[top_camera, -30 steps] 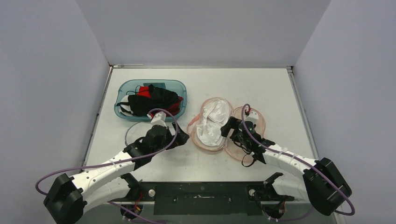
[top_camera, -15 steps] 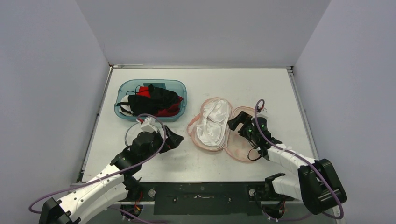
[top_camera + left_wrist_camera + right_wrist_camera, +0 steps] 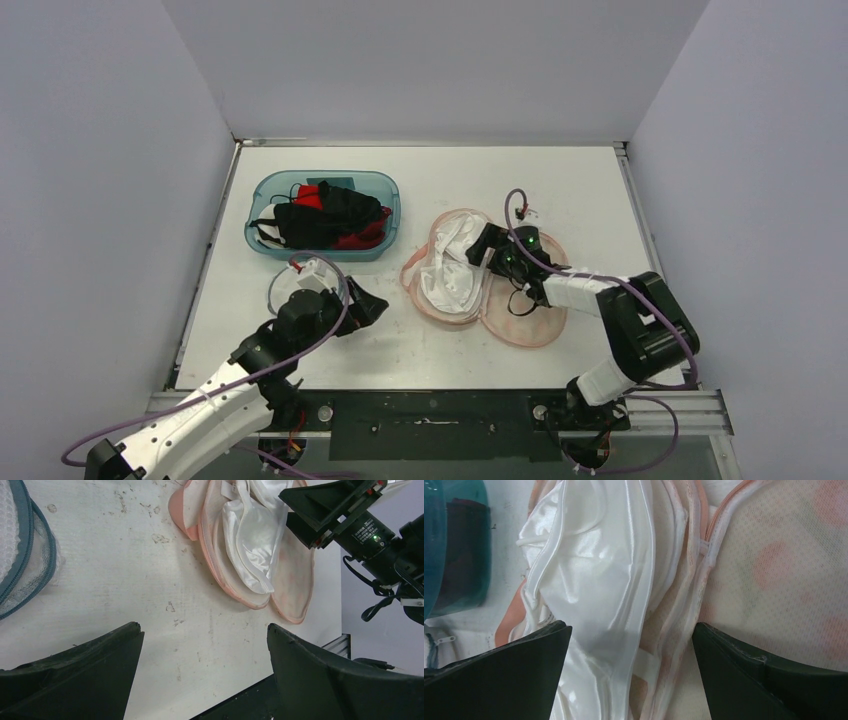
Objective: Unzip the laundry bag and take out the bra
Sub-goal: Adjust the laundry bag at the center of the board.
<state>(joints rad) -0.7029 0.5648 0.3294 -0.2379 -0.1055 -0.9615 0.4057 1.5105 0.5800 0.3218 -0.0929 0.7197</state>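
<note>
1. The left end effector hangs released, fingers spread wide and holding nothing, over the bench well to the left of the laundry bag
2. The laundry bag lies unzipped, its pink halves splayed flat; the bra rests in the left half, white satin exposed, long axis running near-to-far with a slight lean right
3. The right end effector is the nearer one, poised released over the bra's right edge toward its far end, satin below its gap; I judge a short drop and closing would catch it
4. Farthest, a teal basket of dark clothes
</note>
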